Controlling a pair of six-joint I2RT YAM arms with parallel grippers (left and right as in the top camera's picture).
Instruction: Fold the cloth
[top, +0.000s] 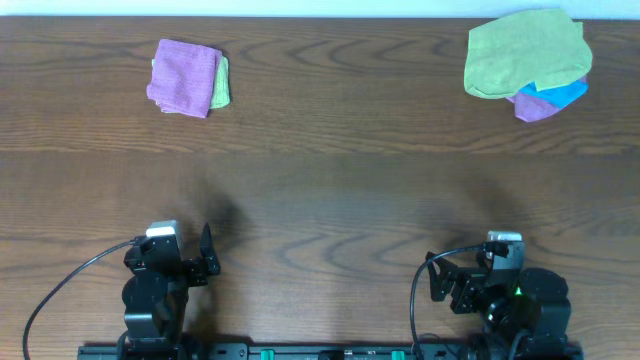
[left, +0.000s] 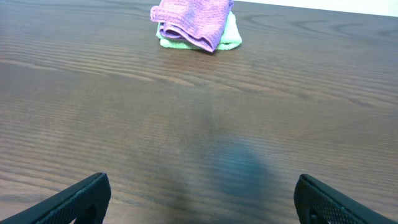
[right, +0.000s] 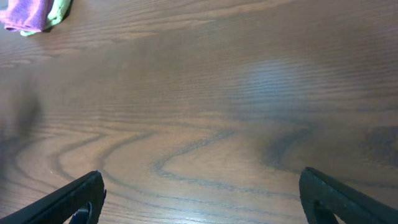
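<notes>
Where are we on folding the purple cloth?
Done: the purple cloth lies folded on a folded green cloth, far left. In hand: nothing; the left gripper and right gripper are open over the table. Left: apparently nothing for this cloth; the crumpled pile far right lies unfolded.

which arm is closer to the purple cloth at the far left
Left. The left arm sits at the near edge almost directly in line with the purple cloth; the right arm is at that edge too, but well off to the cloth's right.
</notes>
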